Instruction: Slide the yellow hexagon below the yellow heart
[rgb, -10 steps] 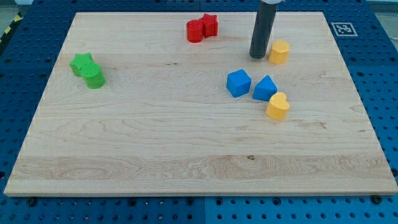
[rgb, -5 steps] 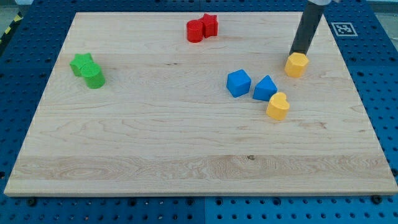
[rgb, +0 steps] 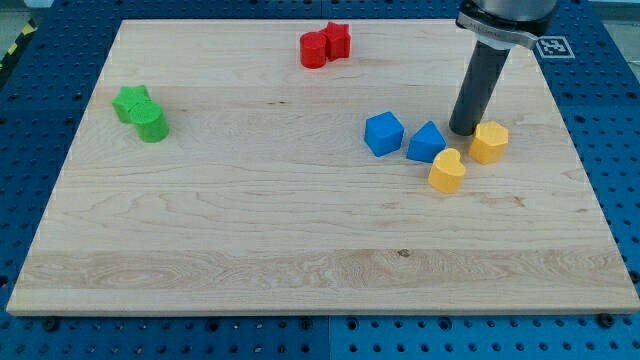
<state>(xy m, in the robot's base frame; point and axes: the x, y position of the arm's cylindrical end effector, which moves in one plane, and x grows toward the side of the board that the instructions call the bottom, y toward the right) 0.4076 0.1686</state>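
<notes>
The yellow hexagon (rgb: 489, 142) lies on the wooden board (rgb: 300, 230) at the view's right. The yellow heart (rgb: 447, 171) lies just to its lower left, a small gap between them. My tip (rgb: 463, 131) stands right at the hexagon's upper left edge, between it and the blue blocks, above the heart. The rod rises toward the view's top.
Two blue blocks (rgb: 384, 133) (rgb: 427, 142) lie side by side left of the tip, the right one touching the heart. Two red blocks (rgb: 325, 45) sit at the top centre. Two green blocks (rgb: 141, 112) sit at the left.
The yellow hexagon has slid down and to the right, from the upper right to beside the heart. My tip moved right, then down and left with it.
</notes>
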